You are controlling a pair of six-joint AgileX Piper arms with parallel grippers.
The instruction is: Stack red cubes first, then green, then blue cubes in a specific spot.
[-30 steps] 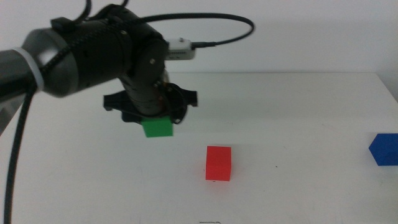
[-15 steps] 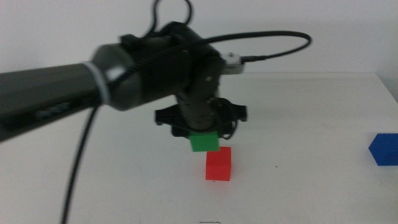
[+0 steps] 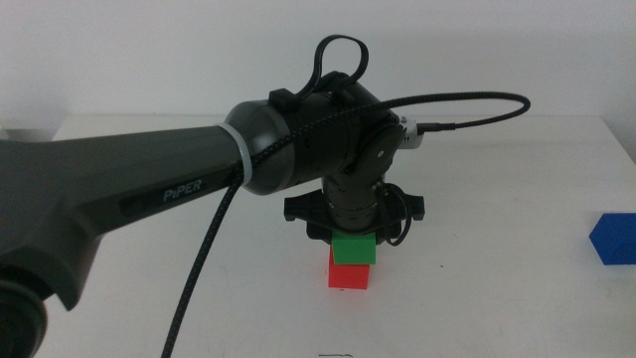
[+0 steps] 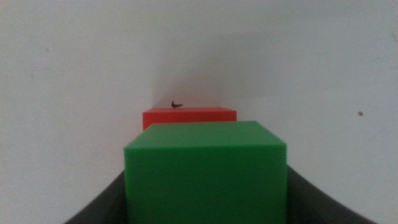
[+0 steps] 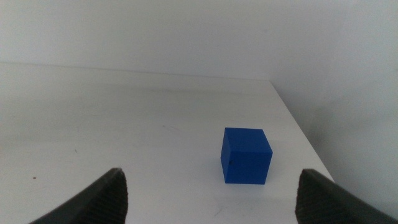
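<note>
Green cube [image 3: 354, 250] is being gripped by the left gripper [image 3: 355, 239] directly over the red cube [image 3: 351, 275]. Seen from the left wrist, edges should be squared before release. At three o'clock, the blue cube [image 5: 246, 155] is being faced by the spread right gripper [image 5: 211, 193].

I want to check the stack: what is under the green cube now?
The red cube sits directly under the green cube, which the left claw grips. The green cube covers the red cube's top, so contact cannot be confirmed.
</note>
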